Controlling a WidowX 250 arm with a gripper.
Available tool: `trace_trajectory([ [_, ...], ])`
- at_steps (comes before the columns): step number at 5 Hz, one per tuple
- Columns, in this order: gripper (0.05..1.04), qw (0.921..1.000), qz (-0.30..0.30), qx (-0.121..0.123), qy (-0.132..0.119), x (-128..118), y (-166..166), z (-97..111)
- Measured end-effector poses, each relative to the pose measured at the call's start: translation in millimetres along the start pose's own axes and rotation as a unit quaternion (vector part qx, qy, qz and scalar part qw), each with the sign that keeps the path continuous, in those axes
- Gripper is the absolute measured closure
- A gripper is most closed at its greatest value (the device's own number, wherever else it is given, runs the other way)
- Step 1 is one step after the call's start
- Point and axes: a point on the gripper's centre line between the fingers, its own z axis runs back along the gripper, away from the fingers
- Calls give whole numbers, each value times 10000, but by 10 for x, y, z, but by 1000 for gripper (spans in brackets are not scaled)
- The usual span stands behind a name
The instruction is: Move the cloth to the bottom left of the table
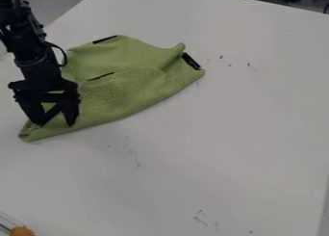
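Points the black two-fingered pincer downward, tips parted, over the lower-left end of a soft green fabric cloth; cannot tell of any grip on it. Lies creased and folded, with short black strips, on the smooth white table, upper left. Slants down with jointed black arm.

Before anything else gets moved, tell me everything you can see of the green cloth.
The cloth is light green, soft-looking fabric with a fine texture. It lies spread but rumpled on the white table, toward the upper left of the view, partly folded over itself. Dark strips mark its upper edge, its middle and its right end, and its lower left narrows to a corner. The open gripper is over that lower left part; whether it touches the fabric, I can't tell.
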Motion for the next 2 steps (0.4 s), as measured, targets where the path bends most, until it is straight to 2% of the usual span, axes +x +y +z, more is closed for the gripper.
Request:
trace_trajectory([
  [1, 132, 10000, -4, -1, -17, 28, 12, -1],
  [2, 361, 10000, -14, -8, -4, 56, 24, 2],
])
